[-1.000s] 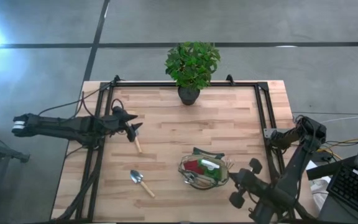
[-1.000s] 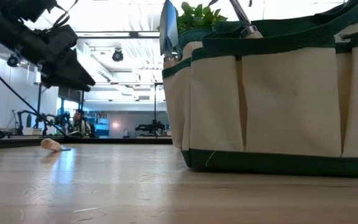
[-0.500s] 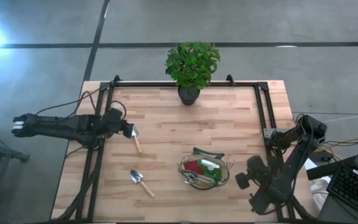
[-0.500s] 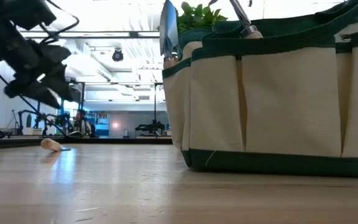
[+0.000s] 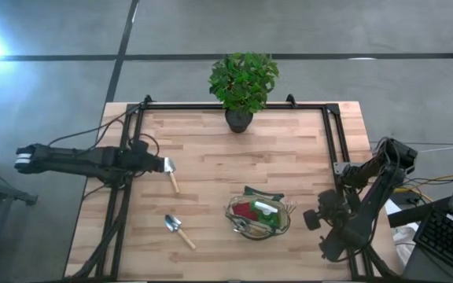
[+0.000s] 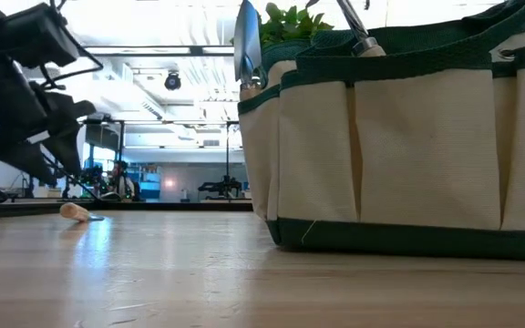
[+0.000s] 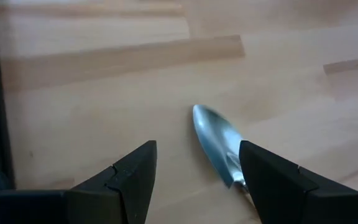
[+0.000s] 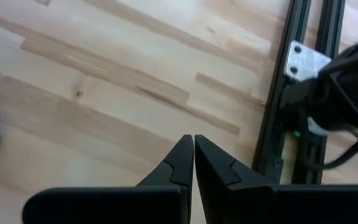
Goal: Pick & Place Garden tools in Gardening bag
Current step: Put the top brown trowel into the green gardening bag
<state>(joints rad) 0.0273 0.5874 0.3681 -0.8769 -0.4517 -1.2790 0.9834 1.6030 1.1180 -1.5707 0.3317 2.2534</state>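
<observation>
Pale wooden planks formed the table (image 5: 234,149), which was bordered by a dark frame, with a leafy potted plant (image 5: 242,85) at its far edge. One trowel (image 5: 169,173), with a silver blade and light wooden handle, lay on the left part of the table; in the left wrist view its shiny blade (image 7: 218,143) sat just ahead of the fingers. A second trowel (image 5: 179,231) lay nearer the front edge. The gardening bag (image 5: 258,216), tan with a dark green rim, stood right of centre and contained a red piece, a green item and metal tools. The left gripper (image 5: 154,164) was spread open and empty, beside the first trowel's blade. The right gripper (image 8: 193,163) was closed on nothing, near the right frame rail.
</observation>
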